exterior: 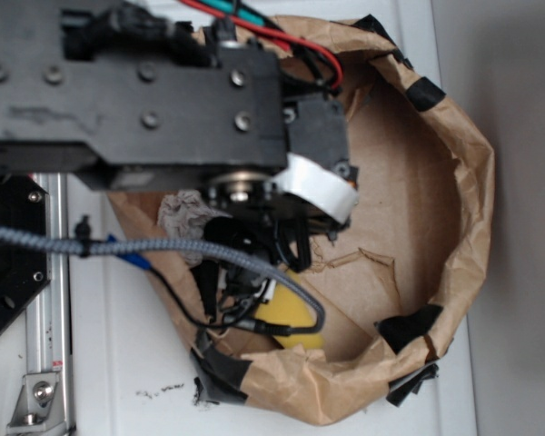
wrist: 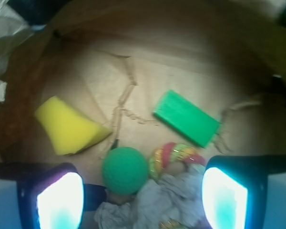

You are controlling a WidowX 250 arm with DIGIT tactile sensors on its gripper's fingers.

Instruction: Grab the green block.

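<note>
In the wrist view the green block (wrist: 186,118) lies flat on the brown paper floor, up and to the right of centre, set at a slant. My gripper (wrist: 142,198) hangs above the floor, open wide, with its two fingers (wrist: 57,200) at the bottom corners of the view. The block sits ahead of the right finger, apart from it. Below the gap between the fingers lie a round green ball (wrist: 125,170) and a grey cloth (wrist: 167,200); the fingers grip neither. In the exterior view the arm (exterior: 163,91) hides the block.
A yellow wedge sponge (wrist: 69,125) lies to the left, also showing under the arm (exterior: 295,318). A striped ring toy (wrist: 174,155) lies between ball and block. Everything sits inside a crumpled brown paper bag with raised walls (exterior: 463,182). A metal rail (exterior: 50,300) runs along the left.
</note>
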